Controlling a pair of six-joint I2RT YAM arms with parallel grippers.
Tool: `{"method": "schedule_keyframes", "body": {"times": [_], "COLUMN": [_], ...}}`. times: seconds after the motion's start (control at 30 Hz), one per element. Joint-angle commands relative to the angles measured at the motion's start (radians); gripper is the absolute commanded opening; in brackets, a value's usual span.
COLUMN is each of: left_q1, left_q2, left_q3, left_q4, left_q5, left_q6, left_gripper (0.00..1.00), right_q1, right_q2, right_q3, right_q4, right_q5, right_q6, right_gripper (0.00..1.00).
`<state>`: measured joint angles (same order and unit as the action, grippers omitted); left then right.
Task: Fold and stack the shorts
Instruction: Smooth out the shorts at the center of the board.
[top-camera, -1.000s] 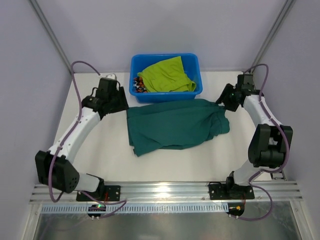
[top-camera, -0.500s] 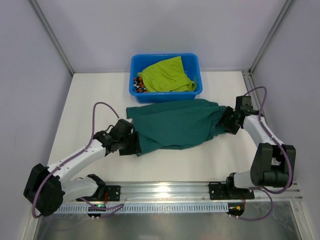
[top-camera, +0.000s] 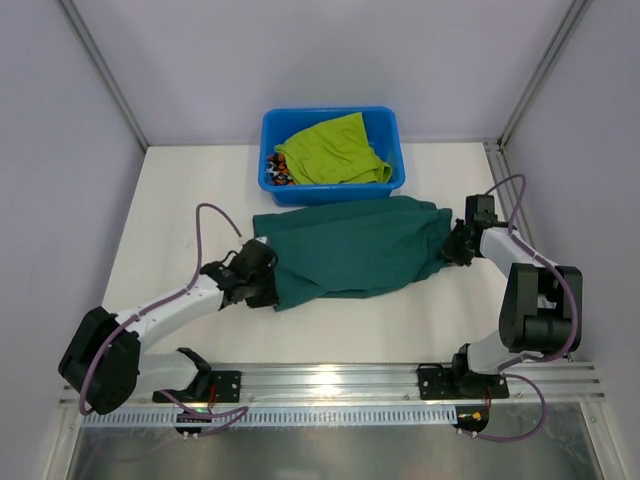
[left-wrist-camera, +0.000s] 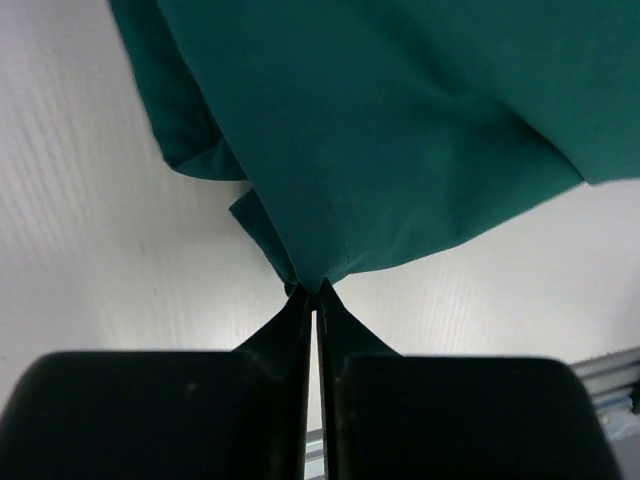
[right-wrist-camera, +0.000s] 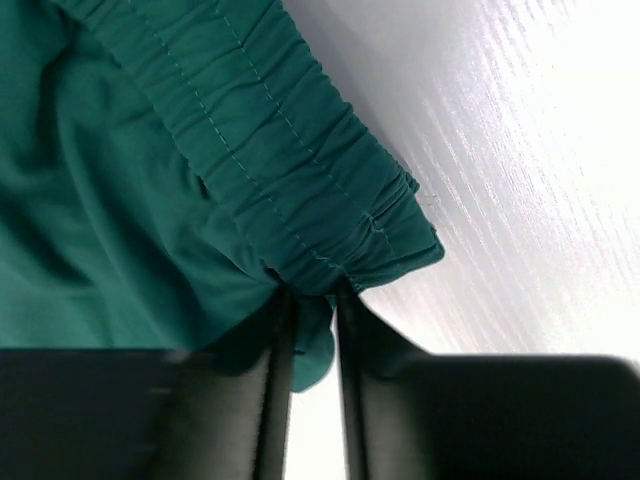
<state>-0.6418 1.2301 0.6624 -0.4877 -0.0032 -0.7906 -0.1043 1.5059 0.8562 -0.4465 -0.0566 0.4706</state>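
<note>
Teal shorts (top-camera: 350, 255): spread on the bench (top-camera: 180, 200), just in front of the tub (top-camera: 330, 190); the waistband lies past the tub's right end and the leg hems are below its left end.
Left tool (top-camera: 272, 296): clenched on a hem corner of the teal shorts, in front of the tub's left end.
Right tool (top-camera: 449, 251): clenched on the gathered waistband, front-right of the tub.
Lime shorts (top-camera: 335, 150): heaped inside the tub, filling most of it.
Camo shorts (top-camera: 273, 170): inside the tub at its left side, mostly under the lime shorts.
</note>
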Motion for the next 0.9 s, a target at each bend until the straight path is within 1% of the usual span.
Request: {"method": "schedule_keyframes", "body": {"times": [0.0, 0.07, 0.1, 0.17, 0.23, 0.33, 0.43, 0.5, 0.53, 0.57, 0.6, 0.63, 0.67, 0.7, 0.77, 0.8, 0.83, 0.87], "left_q1": [-0.004, -0.001, -0.002, 0.014, 0.036, 0.091, 0.097, 0.097, 0.097, 0.097, 0.097, 0.097, 0.097, 0.097, 0.103, 0.108, 0.119, 0.146], "left_q2": [0.012, 0.014, 0.016, 0.02, 0.026, 0.029, 0.04, 0.045, 0.043, 0.036, 0.023, 0.005, -0.036, -0.055, -0.078, -0.069, -0.051, 0.007], "left_q3": [0.065, 0.114, 0.132, 0.178, 0.189, 0.166, 0.152, 0.151, 0.157, 0.163, 0.17, 0.189, 0.204, 0.222, 0.301, 0.327, 0.357, 0.423], "left_q4": [-0.053, -0.13, -0.211, -0.297, -0.365, -0.368, -0.376, -0.373, -0.373, -0.371, -0.359, -0.345, -0.332, -0.309, -0.278, -0.253, -0.23, -0.227], "left_q5": [-0.183, -0.263, -0.355, -0.42, -0.445, -0.452, -0.452, -0.423, -0.408, -0.385, -0.347, -0.328, -0.322, -0.325, -0.293, -0.262, -0.236, -0.21], "left_q6": [-0.019, -0.032, -0.036, -0.065, -0.076, -0.076, -0.093, -0.099, -0.101, -0.098, -0.084, -0.075, -0.056, -0.038, 0.048, 0.089, 0.143, 0.161], "left_gripper": [0.0, 0.0, 0.0, 0.0, 0.0, 0.0, 0.0, 0.0, 0.01, 0.06, 0.24, 0.33, 0.4, 0.47, 0.5, 0.57, 0.58, 0.6], "right_q1": [-0.005, -0.009, -0.011, -0.018, -0.028, -0.032, -0.032, -0.032, -0.032, -0.032, -0.032, -0.032, -0.032, -0.032, -0.032, -0.032, -0.032, -0.032], "right_q2": [0.033, 0.033, 0.016, -0.01, -0.048, -0.104, -0.14, -0.188, -0.206, -0.223, -0.252, -0.266, -0.279, -0.303, -0.325, -0.334, -0.352, -0.354], "right_q3": [-0.002, 0.017, 0.024, 0.026, 0.018, -0.009, -0.026, -0.035, -0.043, -0.048, -0.049, -0.051, -0.048, -0.043, -0.005, 0.006, 0.026, 0.043], "right_q4": [0.043, 0.005, -0.007, -0.05, -0.079, -0.118, -0.149, -0.161, -0.167, -0.164, -0.166, -0.175, -0.178, -0.185, -0.205, -0.205, -0.205, -0.199], "right_q5": [0.106, 0.141, 0.159, 0.21, 0.244, 0.27, 0.27, 0.271, 0.258, 0.235, 0.215, 0.187, 0.173, 0.163, 0.131, 0.121, 0.113, 0.089], "right_q6": [-0.012, -0.041, -0.05, -0.081, -0.095, -0.096, -0.09, -0.084, -0.082, -0.081, -0.081, -0.081, -0.085, -0.098, -0.113, -0.121, -0.128, -0.13], "right_gripper": [0.19, 0.1, 0.04, 0.04, 0.04, 0.04, 0.04, 0.04, 0.07, 0.12, 0.19, 0.25, 0.33, 0.37, 0.43, 0.48, 0.5, 0.56]}}
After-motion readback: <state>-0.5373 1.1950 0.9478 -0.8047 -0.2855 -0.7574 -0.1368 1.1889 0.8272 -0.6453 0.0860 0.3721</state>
